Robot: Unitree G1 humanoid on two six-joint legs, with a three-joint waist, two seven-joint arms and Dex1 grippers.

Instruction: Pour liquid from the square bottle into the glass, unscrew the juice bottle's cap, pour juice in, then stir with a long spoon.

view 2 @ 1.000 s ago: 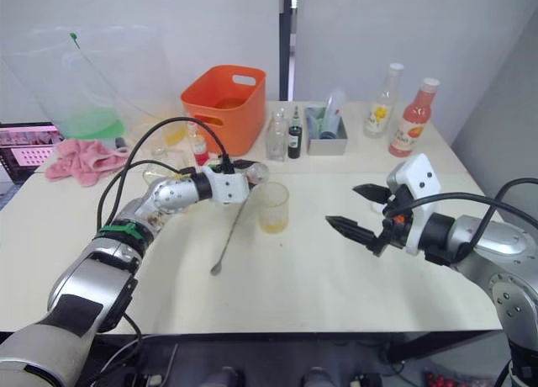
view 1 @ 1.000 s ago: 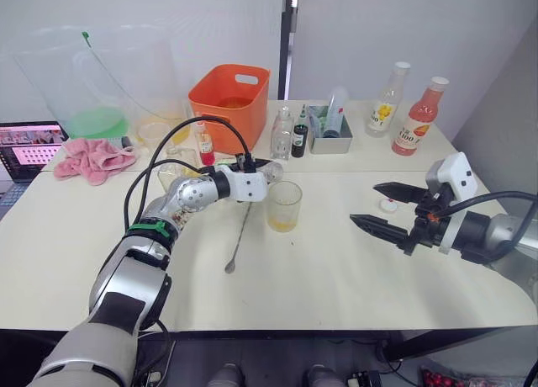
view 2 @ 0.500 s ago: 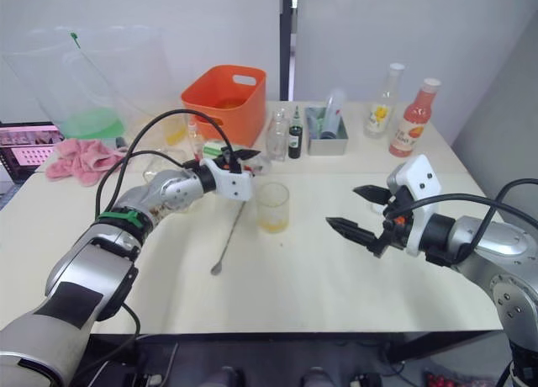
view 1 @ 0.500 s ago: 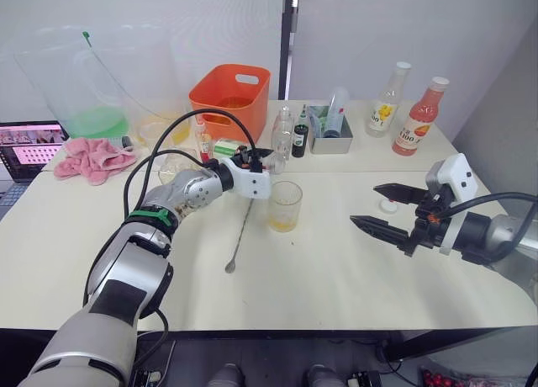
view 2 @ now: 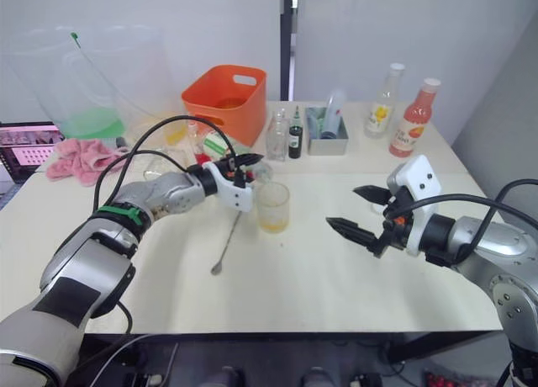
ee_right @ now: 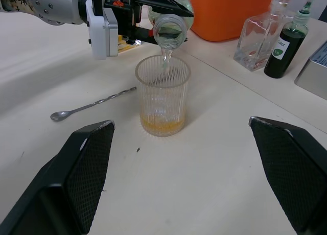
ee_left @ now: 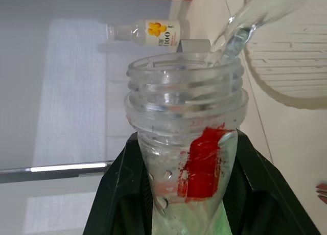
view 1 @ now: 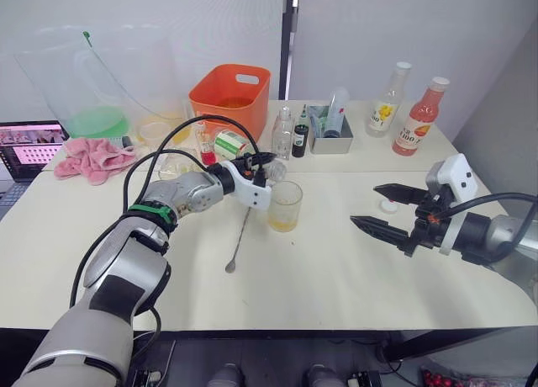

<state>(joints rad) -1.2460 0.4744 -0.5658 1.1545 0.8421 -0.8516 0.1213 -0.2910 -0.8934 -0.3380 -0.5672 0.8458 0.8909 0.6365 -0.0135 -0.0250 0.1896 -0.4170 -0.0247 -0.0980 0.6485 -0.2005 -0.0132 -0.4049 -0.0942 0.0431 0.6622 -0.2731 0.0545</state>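
My left gripper [view 1: 256, 164] is shut on the neck of the juice bottle [ee_left: 189, 117], a clear, uncapped plastic bottle with a red and green label. The bottle is tipped with its mouth [ee_right: 168, 30] just above the ribbed glass [view 1: 284, 205]. A thin clear stream falls into the glass, which has a little amber liquid at the bottom. The long spoon [view 1: 238, 240] lies flat on the table left of the glass. Further back, the square bottle [view 1: 282, 135] stands beside the orange basket. My right gripper [view 1: 365, 204] hovers open to the right of the glass, with a white cap [view 1: 388, 206] next to it.
An orange basket [view 1: 229, 94], a small dark bottle [view 1: 300, 139] and a metal tin [view 1: 329, 135] stand behind the glass. Two tall drink bottles [view 1: 384, 101] [view 1: 418, 118] stand at the back right. A pink cloth [view 1: 92, 158] and a laptop [view 1: 29, 147] are at the far left.
My left gripper has tipped the juice bottle further, bringing its mouth over the glass, and liquid now streams out. The right arm has stayed still.
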